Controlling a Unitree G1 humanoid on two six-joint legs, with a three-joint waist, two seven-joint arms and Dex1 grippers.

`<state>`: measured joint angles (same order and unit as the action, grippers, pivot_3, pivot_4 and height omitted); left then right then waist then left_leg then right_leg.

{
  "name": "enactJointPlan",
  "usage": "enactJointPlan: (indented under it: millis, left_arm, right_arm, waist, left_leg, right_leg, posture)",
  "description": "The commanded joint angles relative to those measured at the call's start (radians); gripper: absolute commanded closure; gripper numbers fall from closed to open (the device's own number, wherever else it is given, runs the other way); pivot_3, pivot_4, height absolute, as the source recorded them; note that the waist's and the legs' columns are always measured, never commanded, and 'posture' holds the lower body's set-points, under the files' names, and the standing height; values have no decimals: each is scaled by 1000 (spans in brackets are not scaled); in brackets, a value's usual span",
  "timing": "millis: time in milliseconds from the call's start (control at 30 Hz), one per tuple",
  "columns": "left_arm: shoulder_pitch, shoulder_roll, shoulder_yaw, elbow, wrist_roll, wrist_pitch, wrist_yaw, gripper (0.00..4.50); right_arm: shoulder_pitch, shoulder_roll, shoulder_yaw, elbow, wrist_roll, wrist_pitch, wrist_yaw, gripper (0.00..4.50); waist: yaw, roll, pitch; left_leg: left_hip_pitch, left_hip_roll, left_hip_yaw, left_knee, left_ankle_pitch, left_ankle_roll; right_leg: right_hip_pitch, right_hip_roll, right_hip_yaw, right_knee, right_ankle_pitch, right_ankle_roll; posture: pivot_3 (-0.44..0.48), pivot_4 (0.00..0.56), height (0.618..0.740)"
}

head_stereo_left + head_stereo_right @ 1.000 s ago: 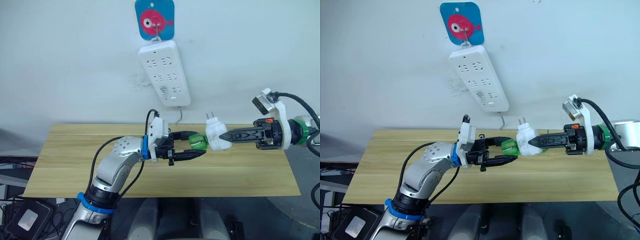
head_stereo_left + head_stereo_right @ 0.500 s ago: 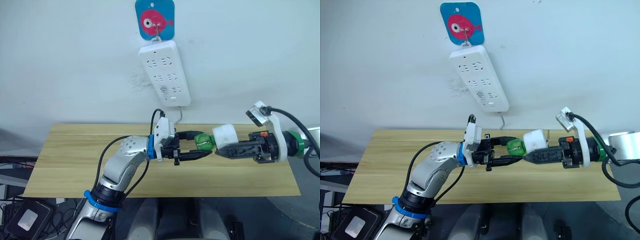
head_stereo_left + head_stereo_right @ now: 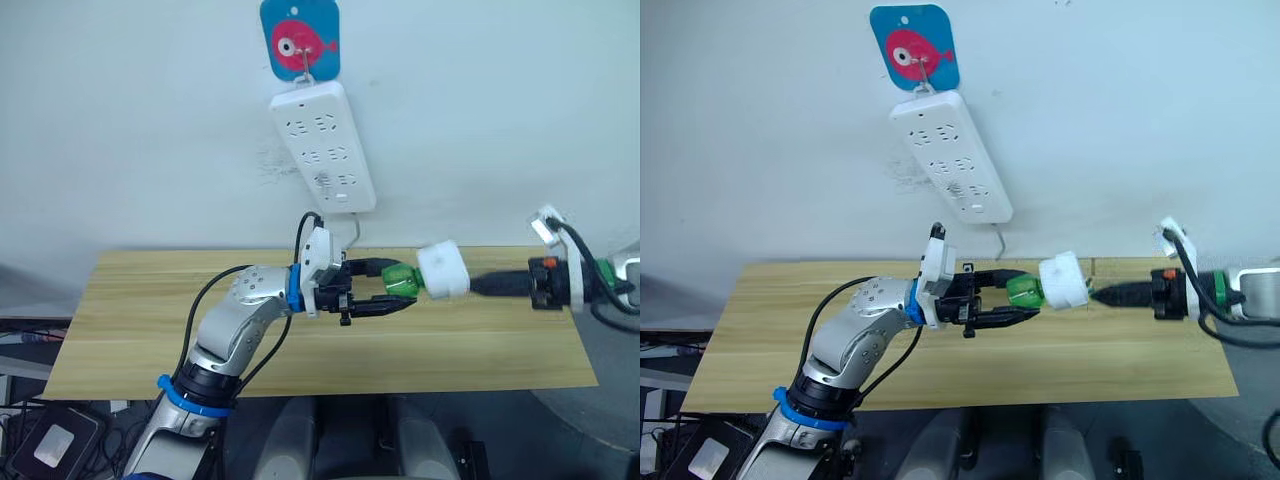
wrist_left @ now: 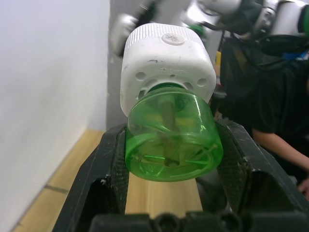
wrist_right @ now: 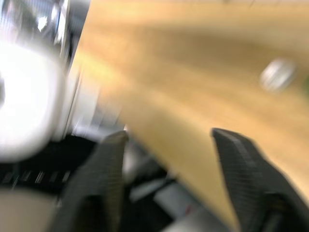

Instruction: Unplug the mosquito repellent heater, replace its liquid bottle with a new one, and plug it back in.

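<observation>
The white mosquito repellent heater [image 3: 443, 271] hangs in the air over the table, seated on the neck of a translucent green liquid bottle [image 3: 401, 282]. I cannot tell whether this bottle is the old or the new one. My left gripper [image 3: 398, 288] is shut on the bottle, and in the left wrist view its fingers [image 4: 111, 164] press both sides of the bottle [image 4: 171, 140] below the heater [image 4: 166, 63]. My right gripper [image 3: 478, 285] sits just right of the heater, apart from it. Its fingers [image 5: 113, 150] are open with nothing between them.
A white power strip [image 3: 322, 145] hangs on the wall from a blue fish plaque [image 3: 299, 38], above the wooden table [image 3: 150, 320]. A person in dark clothing [image 4: 285, 106] stands beyond the table's right end.
My right gripper has let go of the heater and drawn back to the right. The heater stays on the bottle in my left gripper, which has barely moved.
</observation>
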<state>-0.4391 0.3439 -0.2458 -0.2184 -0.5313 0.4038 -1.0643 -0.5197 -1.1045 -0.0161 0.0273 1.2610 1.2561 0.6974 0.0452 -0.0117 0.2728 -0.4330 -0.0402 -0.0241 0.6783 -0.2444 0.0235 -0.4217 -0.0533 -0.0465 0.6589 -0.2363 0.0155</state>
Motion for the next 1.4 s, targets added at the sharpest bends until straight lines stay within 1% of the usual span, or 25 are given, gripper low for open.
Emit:
enactJointPlan:
  millis: [33, 100, 133, 167, 233, 367, 467, 533, 667, 833, 900, 967, 1033, 1067, 1133, 1233, 1300, 1400]
  left_arm:
    - [1, 22, 19, -74, -60, 33, -32, 2253]
    - [1, 29, 19, -83, -67, 42, -32, 2253]
    - [1, 31, 18, -86, -69, 46, -30, 2253]
    - [-3, 29, 18, -85, -69, 49, -26, 2253]
    - [-11, 22, 25, -80, -76, 58, -11, 2253]
    - [-27, 14, 42, -66, -71, 58, 9, 2253]
    - [-30, 17, 53, -58, -69, 59, 22, 2253]
    - [-28, 22, 56, -50, -62, 56, 24, 2253]
    - [-23, 19, 54, -39, -52, 49, 29, 2253]
    - [-19, 23, 45, -32, -40, 41, 14, 2253]
    - [-21, 22, 43, -28, -39, 40, 9, 2253]
    - [-26, 21, 40, -27, -39, 42, 5, 2253]
    - [-26, 21, 36, -30, -41, 46, 0, 2253]
    - [-24, 22, 34, -34, -42, 48, -1, 2253]
    - [-21, 24, 33, -37, -42, 49, -4, 2253]
    - [-17, 25, 33, -45, -45, 54, -7, 2253]
    - [-16, 27, 34, -48, -47, 57, -7, 2253]
    - [-13, 31, 37, -53, -51, 61, -9, 2253]
  right_arm:
    - [-85, 84, -23, 51, -56, 2, 3, 3174]
    - [-132, 153, -41, 73, -50, 32, -18, 4020]
    - [-147, 183, -49, 70, -41, 50, -26, 4315]
    - [-151, 207, -53, 55, -35, 66, -29, 4472]
    - [-130, 228, -57, 3, -11, 116, -20, 4472]
    - [-36, 212, -67, -135, 38, 194, 23, 4472]
    - [17, 200, -110, -205, 110, 241, 27, 4472]
    - [28, 194, -143, -220, 186, 263, 12, 4472]
    - [15, 148, -157, -218, 393, 263, -41, 4472]
    - [-29, 62, -90, -212, 612, 182, -127, 4472]
    - [-59, 57, -55, -200, 667, 134, -185, 4472]
    - [-114, 89, -21, -164, 690, 71, -270, 4472]
    - [-190, 164, -9, -102, 627, -7, -379, 4472]
    - [-222, 197, -5, -82, 544, -40, -432, 4472]
    - [-258, 237, 0, -56, 436, -64, -481, 4472]
    - [-268, 240, 23, -58, 223, -91, -399, 4472]
    - [-270, 246, 17, -39, 164, -86, -361, 4472]
    - [-260, 239, 10, -40, 104, -53, -266, 4472]
  waist:
    - [-1, 0, 0]
    - [0, 0, 0]
    - [1, 0, 0]
    - [1, 0, 0]
    - [5, 0, 0]
    - [15, 0, 0]
    - [10, 0, 0]
    - [9, 0, 0]
    - [4, 0, 0]
    - [4, 0, 0]
    - [4, 0, 0]
    - [2, 0, 0]
    - [-3, -1, 0]
    - [-4, -1, 0]
    - [-8, -1, 0]
    - [-3, -1, 0]
    - [-4, -1, 0]
    - [-7, -1, 0]
  left_leg:
    - [0, 0, 0, 0, 0, 0]
    - [0, 0, 0, 0, 0, 0]
    - [0, 0, 0, 0, 0, 0]
    - [0, 0, 0, 0, 0, 0]
    - [0, 0, 0, 0, 0, 0]
    - [-1, -1, -2, 0, 0, 0]
    - [-1, -1, -1, 0, -1, 1]
    - [-1, -1, -1, 1, -1, 1]
    - [0, 0, -1, 1, -1, 1]
    - [0, -1, 0, 1, -1, 1]
    - [0, 0, 0, 1, -1, 1]
    - [0, 0, 0, 1, -1, 1]
    - [0, 0, 0, 1, -1, 1]
    - [0, 0, 0, 1, -1, 1]
    - [0, 0, 1, 1, -1, 1]
    - [-1, -1, 0, 1, -1, 1]
    - [-1, -1, 0, 1, -1, 2]
    - [-1, -1, 0, 0, -1, 2]
  right_leg:
    - [0, 0, 0, 0, 0, 0]
    - [0, 0, 0, 0, 0, 0]
    - [0, -1, 0, 0, 0, 0]
    - [0, -1, 0, 0, 0, 0]
    - [0, -1, 0, 0, 0, 0]
    - [1, -1, 0, -1, 0, 0]
    - [1, -1, 0, -2, 0, 0]
    - [1, -1, 0, -2, 0, 0]
    - [1, -1, 0, -1, 0, 0]
    - [1, -1, 0, -1, 0, 0]
    - [1, -1, 0, -2, 0, 0]
    - [1, -1, 0, -1, 0, 0]
    - [1, -1, 1, -1, 0, 0]
    - [1, -1, 1, -1, 0, 0]
    - [1, -1, 1, -1, 0, 0]
    - [1, -1, 1, -1, 0, 0]
    - [1, -1, 1, -2, 0, 0]
    - [0, -1, 1, -2, 0, 0]
  posture:
    - [89, 240, 740]
    - [92, 242, 740]
    - [92, 243, 740]
    - [92, 243, 740]
    - [95, 246, 740]
    - [101, 251, 740]
    - [103, 253, 740]
    - [102, 254, 740]
    - [94, 252, 740]
    - [79, 248, 740]
    - [76, 248, 740]
    - [74, 248, 740]
    - [72, 249, 740]
    - [72, 249, 740]
    - [71, 250, 740]
    - [77, 249, 740]
    - [79, 250, 740]
    - [85, 249, 740]
